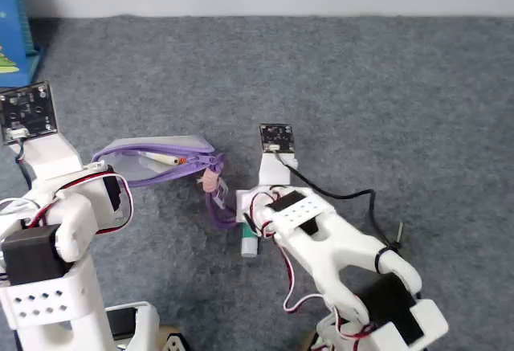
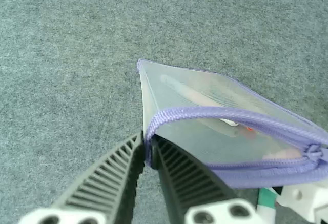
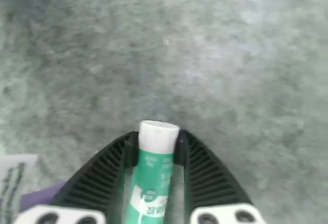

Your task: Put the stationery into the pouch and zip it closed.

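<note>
A translucent purple-zippered pouch [image 1: 161, 165] lies open on the grey carpet with a white pen [image 1: 159, 158] inside. My left gripper [image 2: 150, 155] is shut on the pouch's zipper edge [image 2: 205, 115] at its corner, holding the mouth up. The pen shows through the pouch wall [image 2: 195, 96]. My right gripper [image 3: 156, 142] is shut on a green and white glue stick [image 3: 154, 172], its white cap sticking out past the fingertips. In the high view the glue stick [image 1: 250, 242] sits under the right arm, just right of the pouch's zipper pull [image 1: 212, 179].
Grey carpet [image 1: 361, 86] covers the table, open at the back and right. A blue box [image 1: 12, 38] stands at the far left edge. A black cable [image 1: 353, 197] trails from the right arm. A white label [image 3: 13, 183] lies near the glue stick.
</note>
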Tool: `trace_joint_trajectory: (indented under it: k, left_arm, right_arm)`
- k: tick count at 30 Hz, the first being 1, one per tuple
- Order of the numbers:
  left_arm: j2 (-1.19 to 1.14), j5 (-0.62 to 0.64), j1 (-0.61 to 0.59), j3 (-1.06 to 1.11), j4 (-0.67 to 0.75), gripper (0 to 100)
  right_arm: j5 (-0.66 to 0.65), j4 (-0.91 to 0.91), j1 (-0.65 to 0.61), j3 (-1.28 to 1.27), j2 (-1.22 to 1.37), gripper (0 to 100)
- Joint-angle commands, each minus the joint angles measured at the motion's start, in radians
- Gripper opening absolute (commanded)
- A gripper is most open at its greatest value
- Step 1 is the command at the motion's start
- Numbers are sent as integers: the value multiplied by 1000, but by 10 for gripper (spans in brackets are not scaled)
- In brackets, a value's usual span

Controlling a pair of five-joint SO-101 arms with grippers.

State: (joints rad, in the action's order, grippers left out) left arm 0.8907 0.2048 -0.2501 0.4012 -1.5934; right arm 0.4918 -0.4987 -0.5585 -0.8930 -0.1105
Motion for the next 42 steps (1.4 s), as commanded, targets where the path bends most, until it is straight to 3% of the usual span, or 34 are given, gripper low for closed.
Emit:
trace_joint_trajectory:
  k: [1,12,22,33,42]
  left_arm:
    - [-11,3,-8,-5,12,11]
    - [-11,3,-8,-4,12,11]
    - [-11,3,-6,-4,12,11]
    - [-11,3,-6,-4,12,11]
    - [-11,3,-6,35,46,11]
  right_arm:
    - [-52,-91,47,35,-79,9]
    - [-149,-349,82,34,-585,8]
    - [-198,-360,13,29,-1050,8]
    - [-199,8,-246,18,-1170,8]
    - [-370,641,-386,-259,-1132,8]
